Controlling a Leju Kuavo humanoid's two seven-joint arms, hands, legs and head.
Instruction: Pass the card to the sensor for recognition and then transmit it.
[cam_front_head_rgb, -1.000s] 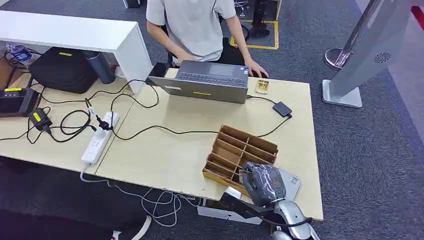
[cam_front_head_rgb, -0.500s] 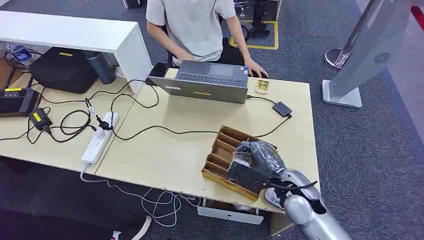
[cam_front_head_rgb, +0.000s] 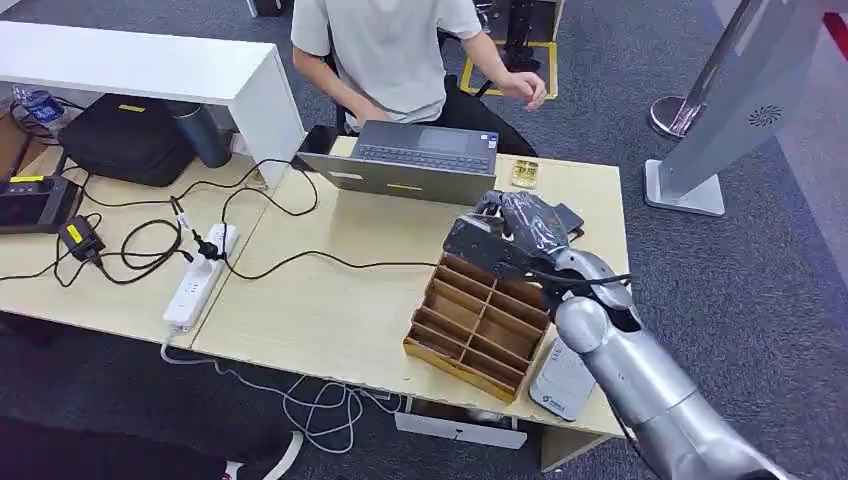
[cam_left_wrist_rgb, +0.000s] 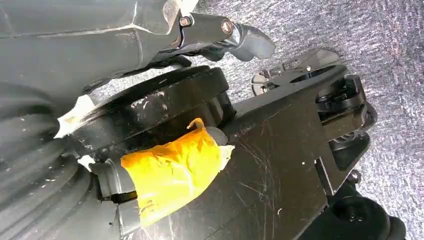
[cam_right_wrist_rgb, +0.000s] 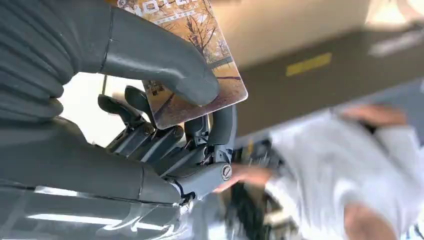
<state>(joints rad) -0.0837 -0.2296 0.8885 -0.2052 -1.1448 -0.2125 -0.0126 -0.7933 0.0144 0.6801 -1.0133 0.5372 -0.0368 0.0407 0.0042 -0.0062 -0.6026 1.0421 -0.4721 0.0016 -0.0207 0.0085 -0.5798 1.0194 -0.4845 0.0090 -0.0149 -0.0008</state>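
Above the far end of the brown cardboard divider tray (cam_front_head_rgb: 482, 318) on the pale wooden surface (cam_front_head_rgb: 330, 300), my right hand (cam_front_head_rgb: 510, 232) pinches the autumn-printed card (cam_right_wrist_rgb: 192, 60) between thumb and fingers (near the small black sensor (cam_front_head_rgb: 566, 216)). My left hand (cam_left_wrist_rgb: 150, 30) hangs over grey carpet; it is open and empty.

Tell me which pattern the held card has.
An orange-brown autumn tree picture on the card, clearest in the right wrist view.

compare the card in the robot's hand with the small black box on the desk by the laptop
The card is a flat printed picture in orange-brown; the black box is plain and dark. The card is pinched in the right hand above the desk; the box lies on it, with a cable attached.
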